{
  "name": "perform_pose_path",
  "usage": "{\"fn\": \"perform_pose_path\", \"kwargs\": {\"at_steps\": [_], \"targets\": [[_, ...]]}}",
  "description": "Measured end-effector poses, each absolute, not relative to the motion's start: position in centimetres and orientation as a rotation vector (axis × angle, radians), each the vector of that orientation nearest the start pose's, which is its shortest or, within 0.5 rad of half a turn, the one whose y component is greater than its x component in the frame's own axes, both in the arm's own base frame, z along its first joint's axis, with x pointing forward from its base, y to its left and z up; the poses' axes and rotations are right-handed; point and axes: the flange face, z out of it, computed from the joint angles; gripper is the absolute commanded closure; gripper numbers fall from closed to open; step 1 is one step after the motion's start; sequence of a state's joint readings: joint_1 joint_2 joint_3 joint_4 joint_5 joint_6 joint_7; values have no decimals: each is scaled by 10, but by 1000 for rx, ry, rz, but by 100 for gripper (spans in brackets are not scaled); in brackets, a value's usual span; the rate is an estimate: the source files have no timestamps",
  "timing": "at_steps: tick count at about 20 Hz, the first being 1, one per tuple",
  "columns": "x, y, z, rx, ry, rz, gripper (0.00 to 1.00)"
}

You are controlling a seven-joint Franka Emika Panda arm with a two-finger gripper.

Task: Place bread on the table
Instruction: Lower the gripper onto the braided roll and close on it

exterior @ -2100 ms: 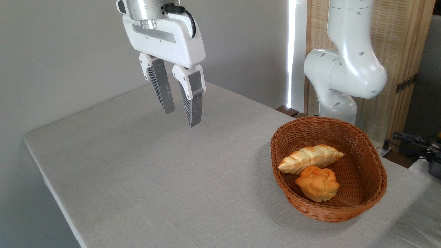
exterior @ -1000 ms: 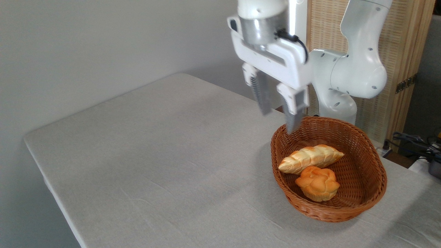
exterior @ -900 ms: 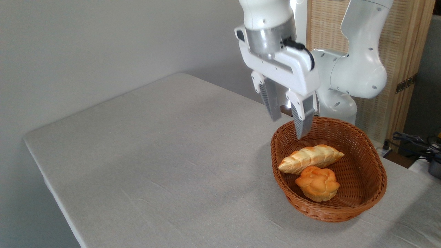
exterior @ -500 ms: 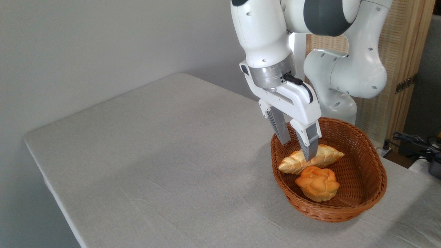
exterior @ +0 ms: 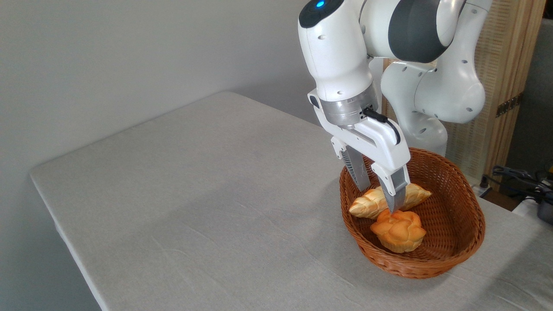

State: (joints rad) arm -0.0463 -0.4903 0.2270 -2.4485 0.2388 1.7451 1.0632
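One step in hand: grasp | gripper (exterior: 379, 199) spread, straddling bread (exterior: 375, 202) in basket (exterior: 449, 252) (bun (exterior: 398, 230) close) | next: clamp, lift to table (exterior: 207, 194)

Robot lab — clothed table (exterior: 173, 185), loose cables (exterior: 516, 177), wooden screen (exterior: 497, 65).

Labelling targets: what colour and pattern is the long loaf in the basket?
Pale golden, braided surface, on the bread in the fixed camera view.

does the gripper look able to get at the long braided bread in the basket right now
Probably yes: the open gripper straddles the bread inside the basket, nothing between them. The round bun sits close beside one finger.
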Motion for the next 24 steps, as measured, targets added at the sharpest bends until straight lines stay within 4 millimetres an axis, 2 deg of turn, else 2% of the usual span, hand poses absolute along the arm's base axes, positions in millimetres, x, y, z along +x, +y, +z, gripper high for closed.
{"fn": "perform_pose_path", "kwargs": {"at_steps": [1, 2, 24], "targets": [[367, 92, 454, -2764, 1491, 395, 93], [367, 91, 454, -2763, 1492, 395, 98], [368, 86, 452, -2751, 1514, 402, 100]]}}
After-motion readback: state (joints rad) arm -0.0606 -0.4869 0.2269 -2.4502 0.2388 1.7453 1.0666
